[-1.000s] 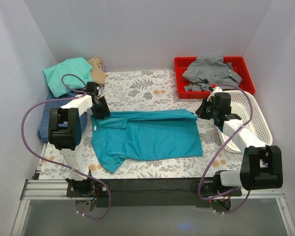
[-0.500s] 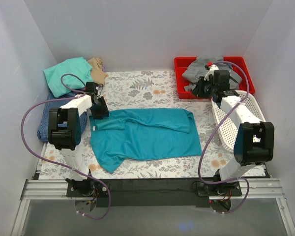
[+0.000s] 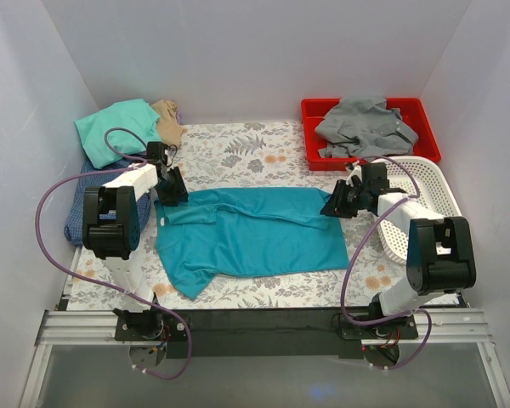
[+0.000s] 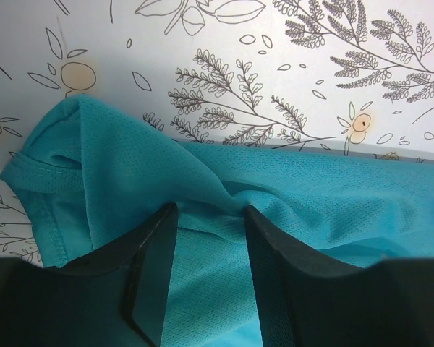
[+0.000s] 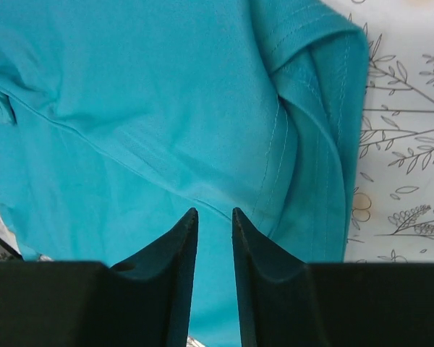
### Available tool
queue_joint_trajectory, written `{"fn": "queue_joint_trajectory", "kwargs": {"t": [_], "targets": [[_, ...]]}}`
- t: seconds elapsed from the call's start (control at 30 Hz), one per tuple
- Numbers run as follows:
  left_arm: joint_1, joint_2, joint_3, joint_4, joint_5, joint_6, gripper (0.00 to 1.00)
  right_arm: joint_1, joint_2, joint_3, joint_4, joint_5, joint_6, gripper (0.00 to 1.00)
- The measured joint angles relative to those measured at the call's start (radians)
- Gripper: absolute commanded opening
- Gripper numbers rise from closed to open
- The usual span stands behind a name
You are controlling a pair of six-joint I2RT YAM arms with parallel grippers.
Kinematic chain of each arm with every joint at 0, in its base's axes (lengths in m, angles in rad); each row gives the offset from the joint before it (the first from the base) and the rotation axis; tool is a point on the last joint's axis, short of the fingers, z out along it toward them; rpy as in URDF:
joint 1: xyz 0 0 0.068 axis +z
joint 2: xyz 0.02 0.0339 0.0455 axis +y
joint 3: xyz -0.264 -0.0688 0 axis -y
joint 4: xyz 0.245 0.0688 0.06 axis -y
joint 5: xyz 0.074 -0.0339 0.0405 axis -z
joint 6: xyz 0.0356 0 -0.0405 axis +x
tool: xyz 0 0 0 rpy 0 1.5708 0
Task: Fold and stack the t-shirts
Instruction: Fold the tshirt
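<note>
Teal mesh cloth lies under the left gripper (image 4: 210, 211), whose dark jaws stand apart astride a raised ridge of the deep-teal t-shirt (image 3: 255, 238) at its far-left corner, just beside a rolled hem. Whether the tips press into the cloth cannot be told.

The right gripper (image 5: 215, 211) is at the shirt's far-right corner, beside a doubled-over seam. Its jaws are drawn close, with only a narrow slit between them, and no cloth shows caught in it.

The shirt is spread flat across the middle of the table (image 3: 238, 153), which is covered in white cloth printed with grey ferns and orange flowers. A fold runs along the shirt's far edge, and one flap trails toward the near-left.

At the far-left corner, a mint t-shirt (image 3: 119, 123) and a tan one (image 3: 167, 119) are heaped on a blue mesh basket. At far right, a grey t-shirt (image 3: 361, 127) fills a red tray (image 3: 310, 110), and a white mesh basket (image 3: 442, 195) lies just nearer.

Plain white walls (image 3: 238, 51) close three sides. Bare printed tabletop shows beyond the shirt's far edge between heap and tray, and a strip lies along its near edge.
</note>
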Motion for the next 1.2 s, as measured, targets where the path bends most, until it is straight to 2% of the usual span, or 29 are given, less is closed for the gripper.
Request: {"fn": "queue_joint_trajectory", "kwargs": {"t": [0.53,1.03,1.13,1.17,1.2], "targets": [[0.003,-0.002,-0.005,0.006,0.008,0.003,0.41,0.000,-0.042,-0.063,0.000,0.086,0.040,0.34],[0.003,-0.002,-0.005,0.006,0.009,0.006,0.41,0.000,0.020,-0.083,0.024,0.101,0.053,0.33],[0.003,-0.002,-0.005,0.006,0.010,0.006,0.41,0.000,0.037,-0.086,0.049,0.076,0.061,0.22],[0.003,-0.002,-0.005,0.006,0.010,0.007,0.41,0.000,0.042,-0.090,0.065,0.068,0.063,0.09],[0.003,-0.002,-0.005,0.006,0.010,0.006,0.41,0.000,0.046,-0.093,0.073,0.063,0.065,0.04]]}}
